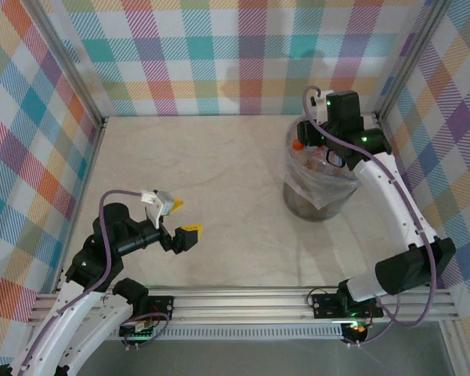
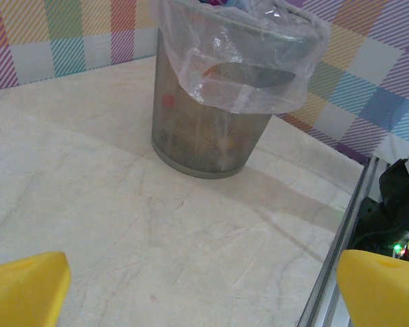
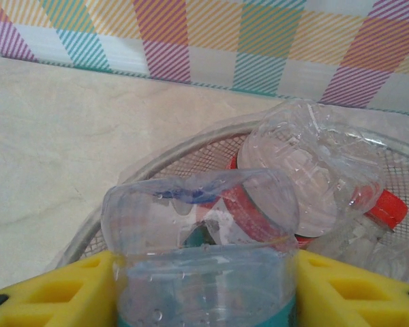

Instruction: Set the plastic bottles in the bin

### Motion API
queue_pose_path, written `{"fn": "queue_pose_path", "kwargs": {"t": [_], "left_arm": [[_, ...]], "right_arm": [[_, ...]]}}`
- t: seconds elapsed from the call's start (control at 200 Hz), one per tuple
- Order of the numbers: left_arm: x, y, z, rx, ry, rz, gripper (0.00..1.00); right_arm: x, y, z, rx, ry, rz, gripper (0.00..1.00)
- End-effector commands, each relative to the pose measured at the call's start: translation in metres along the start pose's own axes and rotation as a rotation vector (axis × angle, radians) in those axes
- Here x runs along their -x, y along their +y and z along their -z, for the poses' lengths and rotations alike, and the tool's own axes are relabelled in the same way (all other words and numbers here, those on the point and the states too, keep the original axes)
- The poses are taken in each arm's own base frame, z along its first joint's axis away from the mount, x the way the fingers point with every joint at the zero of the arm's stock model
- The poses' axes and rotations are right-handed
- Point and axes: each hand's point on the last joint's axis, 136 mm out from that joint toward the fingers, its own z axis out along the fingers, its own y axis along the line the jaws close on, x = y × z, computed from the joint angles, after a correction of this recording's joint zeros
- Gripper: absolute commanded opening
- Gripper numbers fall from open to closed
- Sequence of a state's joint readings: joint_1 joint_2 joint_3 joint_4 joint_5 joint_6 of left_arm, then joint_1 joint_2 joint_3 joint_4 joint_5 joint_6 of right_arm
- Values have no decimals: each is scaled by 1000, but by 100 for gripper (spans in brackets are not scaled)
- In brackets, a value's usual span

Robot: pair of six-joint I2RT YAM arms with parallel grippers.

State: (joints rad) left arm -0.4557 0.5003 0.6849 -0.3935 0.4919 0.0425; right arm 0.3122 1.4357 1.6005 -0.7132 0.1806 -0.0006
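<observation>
The right gripper [image 3: 204, 274] is closed on a clear, crumpled plastic bottle with a teal label [image 3: 198, 225], its yellow fingers [image 3: 61, 293] pressed against either side. The bottle's long axis runs across the gripper's pointing direction. Its lower end reaches past the near rim and over the mouth of the round translucent grey bin with a clear bag liner [image 3: 191, 153]. The coming move turns on this: the opening lies ahead of and below the held bottle. Letting go should drop it in, though I cannot tell whether the gripped end has fully cleared the rim. The bin is already heaped. A clear bottle with a red label [image 3: 313, 170] lies on its side just beyond the held one, and a red cap [image 3: 390, 208] shows beside it, both high near the rim. My judgement is that the new bottle may land on that pile and roll toward the edge, so carrying it a little further over the middle looks safer. In the top view the bin stands at the far right of the pale marbled desk [image 1: 219, 172], under the right arm. The left gripper [image 1: 182, 218] hangs wide open and empty over the near left of the desk, well apart from the bin and no obstacle to the drop.
</observation>
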Motion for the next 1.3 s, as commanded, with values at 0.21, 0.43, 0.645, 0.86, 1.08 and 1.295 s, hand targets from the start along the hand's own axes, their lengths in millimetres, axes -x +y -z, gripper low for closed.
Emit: {"fn": "queue_pose_path", "kwargs": {"t": [0.21, 0.43, 0.645, 0.86, 1.08, 1.295], "left_arm": [[3, 0, 3, 5, -2, -12, 100], [3, 0, 3, 9, -5, -12, 100], [4, 0, 3, 9, -6, -13, 100], [4, 0, 3, 8, -7, -13, 100], [4, -1, 5, 8, -13, -14, 100], [4, -1, 4, 4, -12, -15, 100]], "right_arm": [[-68, 0, -20, 13, 200, 101, 54], [-65, 2, -23, 20, 199, 101, 54], [-50, 5, -11, 42, 162, 97, 61], [-16, 10, 12, 74, 83, 67, 80], [3, 12, 36, 92, 19, 26, 91], [15, 8, 63, 94, -52, -34, 100]]}}
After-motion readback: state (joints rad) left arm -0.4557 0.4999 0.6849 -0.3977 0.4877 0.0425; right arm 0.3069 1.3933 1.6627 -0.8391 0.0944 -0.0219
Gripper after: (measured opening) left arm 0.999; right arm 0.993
